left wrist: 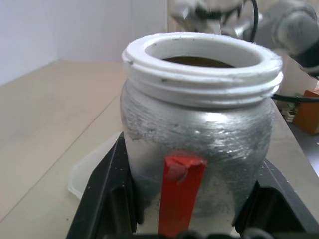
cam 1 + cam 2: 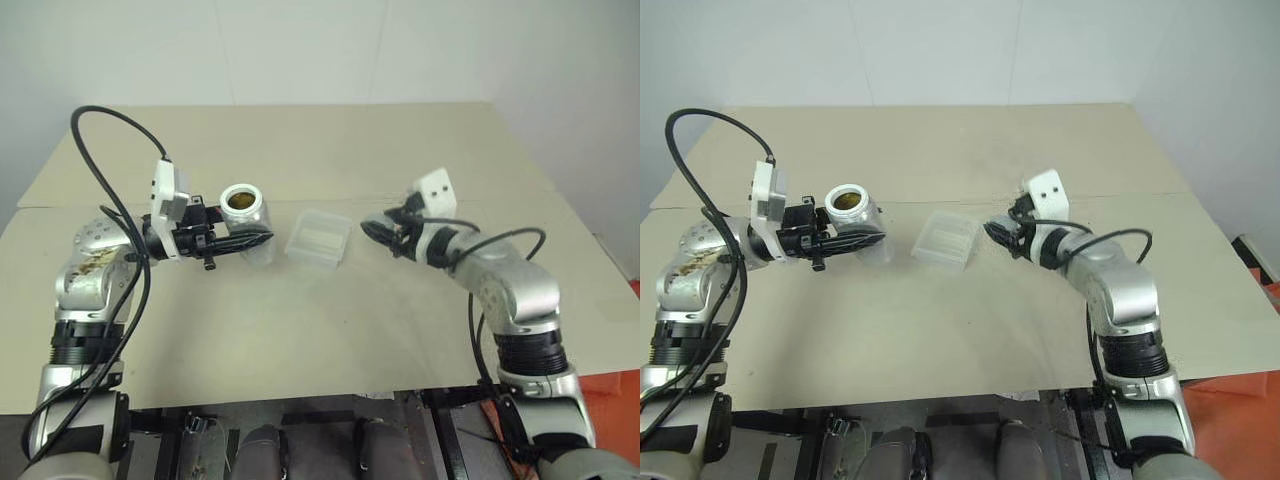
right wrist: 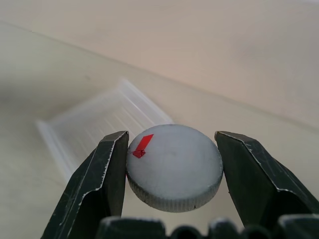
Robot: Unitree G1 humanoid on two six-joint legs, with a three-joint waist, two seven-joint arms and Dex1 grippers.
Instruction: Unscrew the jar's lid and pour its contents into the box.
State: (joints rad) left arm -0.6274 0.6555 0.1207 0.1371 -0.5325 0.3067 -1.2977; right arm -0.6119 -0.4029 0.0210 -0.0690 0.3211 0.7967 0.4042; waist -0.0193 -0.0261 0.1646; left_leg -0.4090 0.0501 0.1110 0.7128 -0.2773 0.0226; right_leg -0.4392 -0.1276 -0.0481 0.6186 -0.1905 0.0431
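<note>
We see bright, even, diffuse light; soft faint shadows on table [image 2: 330, 330]; wrist views sharp close up, backgrounds blurred; no glare

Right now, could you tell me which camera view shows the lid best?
The right wrist view: the lid sits large between the right gripper's fingers, red mark up. In both eye views the gripper hides it.

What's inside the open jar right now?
The jar, shut in the left gripper, shows brownish contents through its white mouth, seemingly near the neck. The jar's opaque silver wall hides how deep they go. The lid is off, in the right gripper.
</note>
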